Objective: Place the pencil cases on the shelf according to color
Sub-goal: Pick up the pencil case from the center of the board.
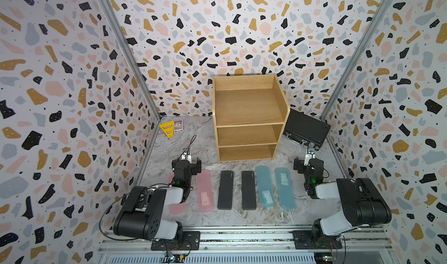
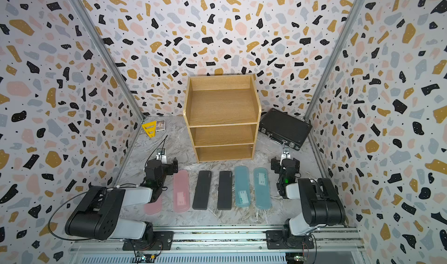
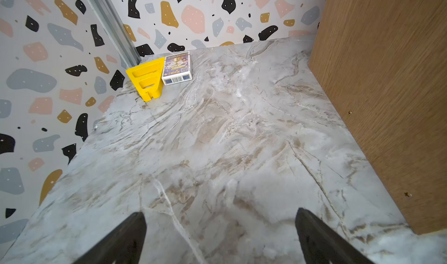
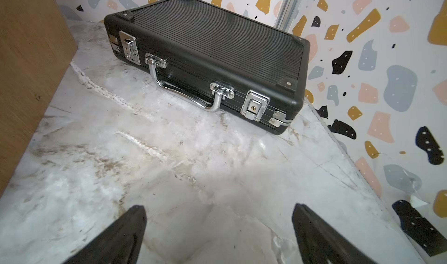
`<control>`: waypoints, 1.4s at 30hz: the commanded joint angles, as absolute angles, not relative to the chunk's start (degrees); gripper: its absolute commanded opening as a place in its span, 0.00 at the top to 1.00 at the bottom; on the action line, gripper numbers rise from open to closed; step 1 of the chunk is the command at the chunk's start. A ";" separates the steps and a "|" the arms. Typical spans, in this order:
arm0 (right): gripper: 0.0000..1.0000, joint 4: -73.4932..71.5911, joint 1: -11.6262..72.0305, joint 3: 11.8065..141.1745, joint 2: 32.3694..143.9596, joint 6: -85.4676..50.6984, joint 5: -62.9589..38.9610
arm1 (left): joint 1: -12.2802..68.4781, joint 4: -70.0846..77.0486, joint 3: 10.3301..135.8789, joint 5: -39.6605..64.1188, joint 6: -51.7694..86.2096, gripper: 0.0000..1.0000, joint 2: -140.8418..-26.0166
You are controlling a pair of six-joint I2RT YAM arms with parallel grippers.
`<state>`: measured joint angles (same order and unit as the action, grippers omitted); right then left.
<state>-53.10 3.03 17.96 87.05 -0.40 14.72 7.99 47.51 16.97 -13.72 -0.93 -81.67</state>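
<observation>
Six long flat pencil cases [image 1: 225, 190] noted in row, lower centre of both top views, long axes pointed at light oak three-tier shelf [image 1: 249, 105] above. Translucent pink pair [image 1: 204, 191] found nearest left gripper [image 3: 220, 213]; translucent teal pair [image 1: 285, 187] nearest right gripper [image 4: 219, 206]. Both jaws spread wide, nothing held.

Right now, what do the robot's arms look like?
The left arm and right arm match: chunky black joints with smooth white-grey pieces between. A small green light glows on each. A thin black cable loops out beside the left one. Both end in black, pointed jaws.
</observation>
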 commanded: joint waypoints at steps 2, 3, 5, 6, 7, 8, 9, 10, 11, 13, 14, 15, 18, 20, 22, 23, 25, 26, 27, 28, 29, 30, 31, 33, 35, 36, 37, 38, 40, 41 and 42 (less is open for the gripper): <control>0.00 -52.65 3.31 19.15 86.62 -0.48 14.83 | 7.91 48.52 18.02 -12.94 -1.69 0.00 -81.58; 0.00 -52.65 3.27 19.16 86.66 -0.51 14.80 | 7.90 48.52 18.04 -12.92 -1.67 0.00 -81.58; 0.00 -52.65 3.27 19.16 86.62 -0.53 14.83 | 7.91 48.52 18.08 -12.92 -1.67 0.00 -81.57; 0.00 -52.60 3.32 19.16 86.66 -0.47 14.80 | 7.91 48.51 18.11 -12.93 -1.67 0.00 -81.61; 0.00 -52.65 3.33 19.11 86.61 -0.53 14.85 | 7.91 48.52 18.08 -12.92 -1.67 0.00 -81.59; 0.00 -52.65 3.27 19.16 86.66 -0.48 14.85 | 7.91 48.43 18.11 -12.92 -1.67 0.00 -81.63; 0.00 -52.65 3.33 19.16 86.65 -0.53 14.85 | 7.91 48.43 18.11 -12.94 -1.67 0.00 -81.61; 0.00 -52.65 3.33 19.24 86.65 -0.53 14.80 | 7.91 48.43 18.11 -12.97 -1.62 0.00 -81.58; 0.00 -52.58 3.30 19.16 86.62 -0.53 14.81 | 7.91 48.43 18.02 -12.97 -1.66 0.00 -81.55; 0.00 -52.62 3.28 19.13 86.58 -0.53 14.85 | 7.91 48.43 18.10 -12.92 -1.67 0.00 -81.57; 0.00 -52.60 3.34 19.22 86.57 -0.51 14.85 | 7.87 48.43 18.11 -12.95 -1.67 0.00 -81.57; 0.00 -52.57 3.28 19.15 86.56 -0.53 14.85 | 7.90 48.43 18.11 -12.92 -1.71 0.00 -81.61; 0.00 -52.48 3.34 19.25 86.66 -0.48 14.79 | 7.91 48.25 18.19 -12.83 -1.68 0.00 -81.59; 0.00 -52.47 3.33 19.29 86.65 -0.51 14.75 | 7.91 48.25 18.28 -12.84 -1.67 0.00 -81.69; 0.00 -52.50 3.28 19.24 86.66 -0.53 14.76 | 7.89 48.34 18.16 -12.84 -1.67 0.00 -81.64; 0.00 -52.39 3.33 19.25 86.59 -0.52 14.80 | 7.91 48.47 18.04 -12.99 -1.67 0.00 -81.50; 0.00 -52.47 3.29 19.26 86.66 -0.53 14.81 | 7.97 48.83 17.74 -14.58 -1.71 0.00 -80.20; 0.00 -52.39 3.26 19.24 86.58 -0.52 14.70 | 8.00 45.35 18.32 -14.96 -1.39 0.01 -77.57; 0.00 -52.43 3.33 19.24 86.57 -0.53 14.62 | 8.29 40.25 19.62 -16.46 -0.94 0.02 -74.41; 0.00 -52.47 3.30 19.16 86.51 -0.51 14.76 | 8.82 34.59 21.23 -18.68 -0.25 0.03 -71.43; 0.00 -52.80 3.28 19.14 86.48 -0.42 14.70 | 9.15 26.55 23.63 -21.49 2.02 0.02 -67.89; 0.00 -51.80 3.32 19.56 85.71 -0.33 14.71 | 9.23 19.34 26.15 -24.37 6.01 0.02 -64.47; 0.00 -47.79 3.31 20.82 84.13 -0.39 14.66 | 9.27 13.83 28.04 -26.94 8.55 0.01 -62.18; 0.00 -33.61 3.38 26.82 79.72 -0.76 15.94 | 9.38 5.87 30.54 -30.13 13.88 0.00 -57.43; 0.00 -21.40 3.39 32.65 76.57 -3.93 19.82 | 9.31 4.38 29.98 -31.42 21.35 0.00 -53.60; 0.00 -16.77 3.34 35.11 75.84 -5.91 21.80 | 9.23 3.94 29.70 -29.98 24.16 0.00 -51.91; 0.00 -12.45 3.39 37.30 75.30 -6.23 23.06 | 9.23 3.63 29.69 -26.54 26.11 0.00 -50.43; 0.00 -9.54 3.37 38.82 75.16 -6.31 25.36 | 9.24 2.89 30.04 -22.39 27.76 0.00 -49.48; 0.00 -3.21 3.22 40.81 74.54 -14.68 32.33 | 9.32 0.04 30.90 -16.02 33.87 0.00 -48.20; 0.00 1.72 3.07 42.60 73.82 -15.90 30.23 | 9.32 -1.83 31.18 -13.53 37.15 0.00 -47.79; 0.00 5.83 3.06 43.96 73.18 -15.70 27.40 | 9.29 -3.41 31.41 -11.06 38.58 0.00 -47.49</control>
<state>-13.45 3.22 41.54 74.41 -9.13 24.69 9.08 4.51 30.37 -19.53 27.40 -48.16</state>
